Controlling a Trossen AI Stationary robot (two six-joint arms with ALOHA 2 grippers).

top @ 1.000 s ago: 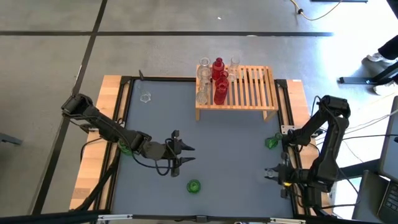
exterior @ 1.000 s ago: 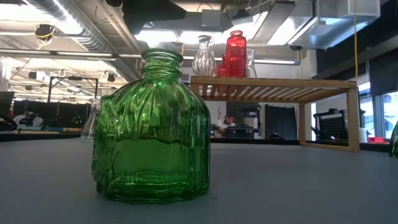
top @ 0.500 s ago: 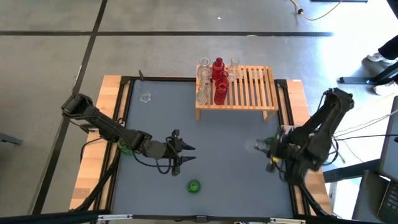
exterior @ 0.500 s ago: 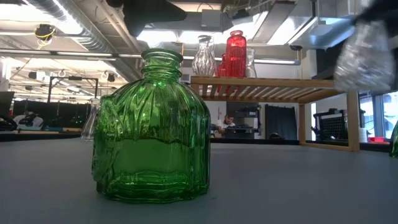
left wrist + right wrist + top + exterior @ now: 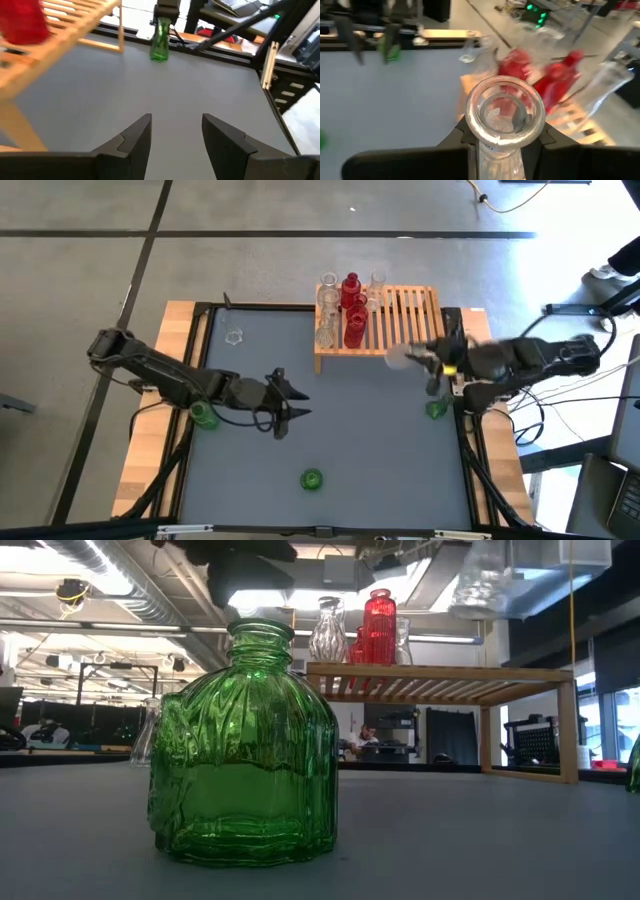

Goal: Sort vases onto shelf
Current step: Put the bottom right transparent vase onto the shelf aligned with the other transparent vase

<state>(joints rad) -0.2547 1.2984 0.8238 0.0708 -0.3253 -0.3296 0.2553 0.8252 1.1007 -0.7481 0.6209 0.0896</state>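
Note:
My right gripper [image 5: 428, 360] is shut on a clear glass vase [image 5: 398, 358] in the air just near of the shelf [image 5: 400, 320]. The shelf is a light-wood slatted rack. Red vases [image 5: 352, 310] and clear vases [image 5: 327, 315] stand on its left part. Green vases stand on the grey mat: one close to the near edge [image 5: 312, 478], one by the right edge [image 5: 437, 410], one beside my left arm [image 5: 205, 418]. The near one fills the low view [image 5: 245, 740]. My left gripper [image 5: 285, 405] is open over the mat's middle-left and touches nothing. My right gripper pinches the clear vase's neck [image 5: 501, 147], just below the flared mouth [image 5: 505, 112], between its two fingers [image 5: 465, 135]. It reaches level from the table's right. The vase is lifted clear, its mouth toward the wrist and its body [image 5: 485, 580] past the fingertips toward the left.
A small clear vase [image 5: 234, 337] stands alone at the mat's far left corner. The shelf's right half of slats [image 5: 415, 315] is bare. Pale wooden strips [image 5: 180, 360] border the mat. My left wrist view shows the right-edge green vase [image 5: 160, 40] and the shelf [image 5: 65, 35] ahead.
My right gripper has swung up from the table's near right corner toward the far edge and the shelf, carrying the clear vase lifted clear and turning level toward the left. My left gripper has shifted slightly toward the far edge, staying open.

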